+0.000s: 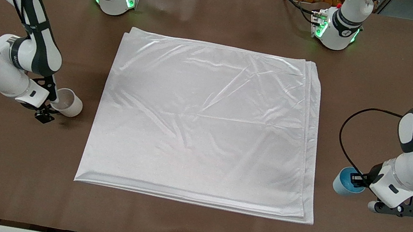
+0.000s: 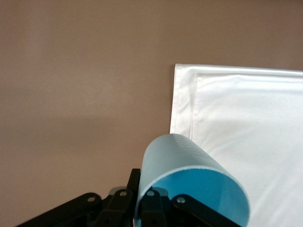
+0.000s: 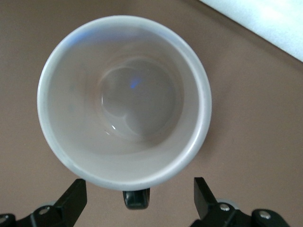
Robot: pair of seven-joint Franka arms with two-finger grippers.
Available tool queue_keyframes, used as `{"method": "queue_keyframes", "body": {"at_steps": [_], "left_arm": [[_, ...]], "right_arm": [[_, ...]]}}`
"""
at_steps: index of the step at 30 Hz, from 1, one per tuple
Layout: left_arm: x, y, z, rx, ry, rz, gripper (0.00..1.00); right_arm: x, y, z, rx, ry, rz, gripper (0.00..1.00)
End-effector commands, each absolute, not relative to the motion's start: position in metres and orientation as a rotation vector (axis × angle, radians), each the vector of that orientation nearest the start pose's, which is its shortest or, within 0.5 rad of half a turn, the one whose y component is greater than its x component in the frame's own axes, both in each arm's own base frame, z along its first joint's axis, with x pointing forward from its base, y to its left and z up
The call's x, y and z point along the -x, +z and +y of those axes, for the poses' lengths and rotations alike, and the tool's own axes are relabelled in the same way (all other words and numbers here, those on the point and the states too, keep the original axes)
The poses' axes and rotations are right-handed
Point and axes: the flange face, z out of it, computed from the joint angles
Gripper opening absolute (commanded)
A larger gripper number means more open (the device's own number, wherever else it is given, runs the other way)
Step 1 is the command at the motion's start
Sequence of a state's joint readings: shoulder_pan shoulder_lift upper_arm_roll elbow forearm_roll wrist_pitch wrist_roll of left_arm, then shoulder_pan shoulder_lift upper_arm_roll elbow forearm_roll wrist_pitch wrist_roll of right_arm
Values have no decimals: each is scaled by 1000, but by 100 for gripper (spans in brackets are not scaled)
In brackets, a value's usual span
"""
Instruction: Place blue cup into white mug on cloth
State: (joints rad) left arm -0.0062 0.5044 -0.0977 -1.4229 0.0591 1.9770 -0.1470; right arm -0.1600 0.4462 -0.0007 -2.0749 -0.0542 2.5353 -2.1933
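Blue cup (image 1: 348,181) is held in the air off the cloth (image 1: 205,122), at the left arm's end of the tabletop (image 1: 223,18), just beside the cloth's edge. Left pincer (image 1: 356,179) is clamped on the cup's rim, one finger inside; in the left wrist view the cup (image 2: 189,182) looks tilted. White mug (image 1: 68,103) stands upright on the tabletop at the right arm's end, also off the cloth. Right pincer (image 3: 137,198) has its fingers apart, straddling the mug's black handle (image 3: 136,198), not gripping. Cloth lies flat, lightly wrinkled, between the two.
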Motion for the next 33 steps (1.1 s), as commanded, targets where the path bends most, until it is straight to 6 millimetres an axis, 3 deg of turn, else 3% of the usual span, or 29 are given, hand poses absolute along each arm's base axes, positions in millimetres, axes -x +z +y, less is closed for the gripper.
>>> {"method": "queue_keyframes", "body": {"at_steps": [1,6,11,15,25,33], "left_arm": [[-697,426,-67,3136,-84,-18,0],[-697,430,-65,3132,-84,-12,0],[-696,430,-69,3131,-85,-4,0],[-696,430,-69,3131,-82,-3,0],[-696,429,-69,3131,-80,-3,0],[-693,440,-80,3138,-104,22,0]], "right_arm": [[-580,204,-102,-1514,-24,2699,99],[-578,201,-106,-1514,-27,2704,86],[-579,201,-105,-1516,-23,2704,62],[-578,200,-102,-1515,-21,2709,50],[-582,205,-91,-1492,-3,2717,3],[-584,215,-92,-1570,51,2682,0]]}}
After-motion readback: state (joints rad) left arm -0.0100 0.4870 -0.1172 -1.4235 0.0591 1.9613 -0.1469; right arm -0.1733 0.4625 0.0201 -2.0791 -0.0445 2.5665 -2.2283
